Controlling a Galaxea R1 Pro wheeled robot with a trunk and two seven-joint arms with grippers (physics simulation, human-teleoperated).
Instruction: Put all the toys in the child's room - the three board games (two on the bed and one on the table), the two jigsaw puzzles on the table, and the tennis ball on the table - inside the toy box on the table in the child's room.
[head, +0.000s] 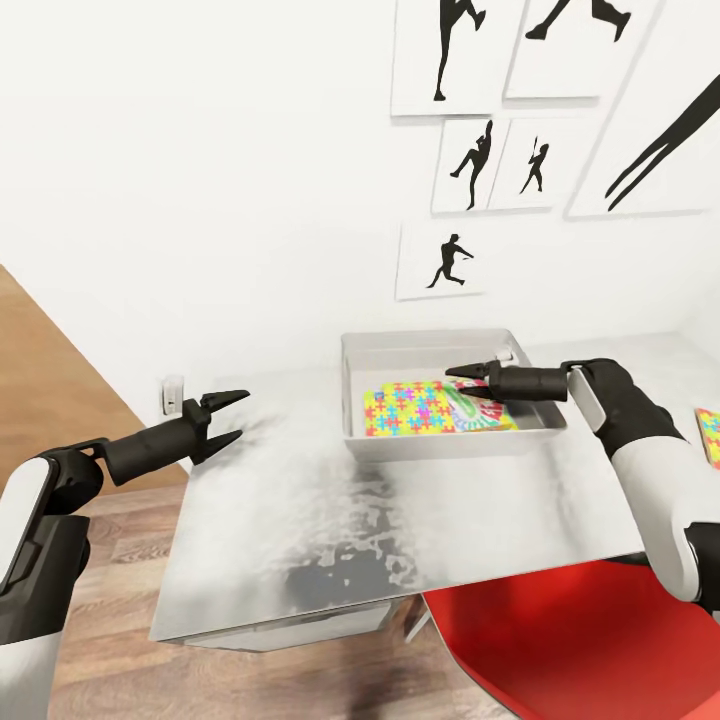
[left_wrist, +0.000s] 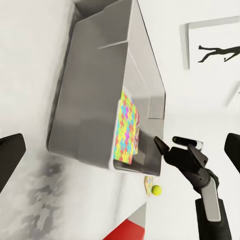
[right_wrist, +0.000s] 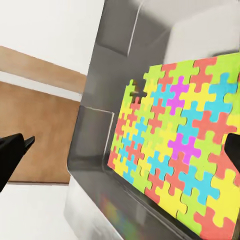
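The right claw (head: 468, 372) hangs over the open grey rectangular toy box (head: 360, 440), its black fingers spread apart in the head view and holding nothing. Beneath it, inside the box, lies a flat jigsaw puzzle (head: 415, 409) of interlocking yellow, green, orange, cyan and magenta pieces, with a green-and-red board game (head: 478, 407) partly on top of it. The left claw (head: 232, 415) hovers over the pale grey tabletop (head: 300, 520) well to the box's left, fingers spread and empty. In the left wrist view a small yellow-green tennis ball (left_wrist: 156, 190) sits on the tabletop beyond the box, beside another colourful flat piece (left_wrist: 148, 183). A red chair (head: 590, 640) stands at the tabletop's near edge.
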